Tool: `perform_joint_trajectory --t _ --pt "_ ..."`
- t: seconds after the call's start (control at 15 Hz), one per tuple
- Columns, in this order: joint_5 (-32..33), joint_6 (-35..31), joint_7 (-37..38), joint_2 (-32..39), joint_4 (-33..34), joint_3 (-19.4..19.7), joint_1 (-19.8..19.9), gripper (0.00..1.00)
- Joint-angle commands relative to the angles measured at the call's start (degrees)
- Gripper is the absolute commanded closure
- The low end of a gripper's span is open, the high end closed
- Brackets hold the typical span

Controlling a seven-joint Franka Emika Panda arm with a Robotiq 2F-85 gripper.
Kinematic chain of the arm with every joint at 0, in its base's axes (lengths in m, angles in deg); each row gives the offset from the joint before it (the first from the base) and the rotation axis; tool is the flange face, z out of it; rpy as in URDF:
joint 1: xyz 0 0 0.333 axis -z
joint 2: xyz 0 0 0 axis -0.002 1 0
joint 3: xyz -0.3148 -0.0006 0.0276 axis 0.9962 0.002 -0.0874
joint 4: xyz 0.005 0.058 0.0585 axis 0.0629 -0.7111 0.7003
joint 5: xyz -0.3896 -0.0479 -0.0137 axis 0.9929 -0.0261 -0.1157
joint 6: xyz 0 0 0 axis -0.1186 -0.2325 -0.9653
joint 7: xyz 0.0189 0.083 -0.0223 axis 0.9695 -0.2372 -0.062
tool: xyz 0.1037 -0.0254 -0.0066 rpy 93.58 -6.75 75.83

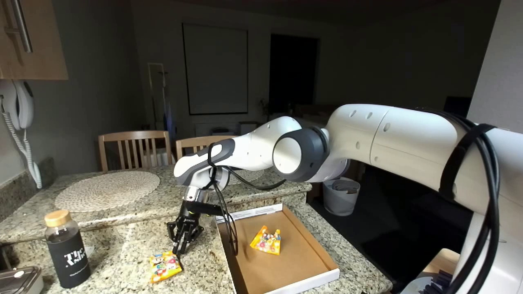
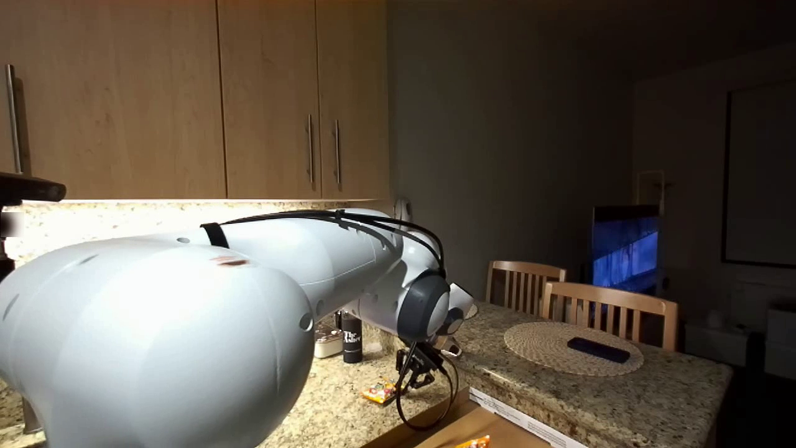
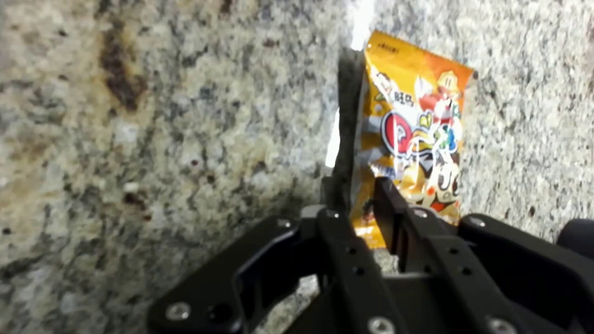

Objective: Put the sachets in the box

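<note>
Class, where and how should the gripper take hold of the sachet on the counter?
Probably grip the sachet across its middle, straight down from above, jaws astride both long edges. It lies flat on the counter, which blocks a grip from underneath, and is longer than wide. In the wrist view the gripper is near one end, at a long edge, so it may need re-centring.

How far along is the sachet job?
Done: one orange-yellow sachet lies in the cardboard box.
In hand: the slightly open gripper is at one end of the second sachet, on the granite counter; no grip evident.
Remaining: grip that sachet, then box it; no others visible.
</note>
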Motion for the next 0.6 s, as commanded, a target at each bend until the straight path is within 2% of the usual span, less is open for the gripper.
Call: perform_joint_trajectory --t 0.0,0.33,0.47,0.53 --pt "0.27 -2.34 0.38 0.0 0.6 2.57 -3.47 0.43" --pt "2.35 -12.11 3.55 -0.05 1.22 6.49 -8.11 0.12" --pt "3.98 -12.94 5.68 -0.05 1.12 8.35 -9.72 0.0" --pt "5.08 -11.97 7.27 -0.05 1.06 9.38 -10.44 0.0"
